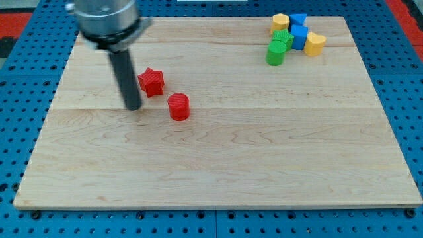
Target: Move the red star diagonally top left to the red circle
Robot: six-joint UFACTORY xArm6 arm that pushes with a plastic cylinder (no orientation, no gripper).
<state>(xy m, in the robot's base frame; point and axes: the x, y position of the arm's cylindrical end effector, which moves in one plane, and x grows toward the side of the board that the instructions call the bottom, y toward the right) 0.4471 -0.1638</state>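
The red star lies on the wooden board in the view's upper left part. The red circle, a short cylinder, stands just below and to the right of the star, with a small gap between them. My tip rests on the board just left of and slightly below the star, level with the red circle and to its left. The dark rod rises from the tip to the arm's body at the view's top left.
A cluster of blocks sits at the board's top right: a yellow block, two blue blocks, two green blocks and a yellow heart. Blue pegboard surrounds the board.
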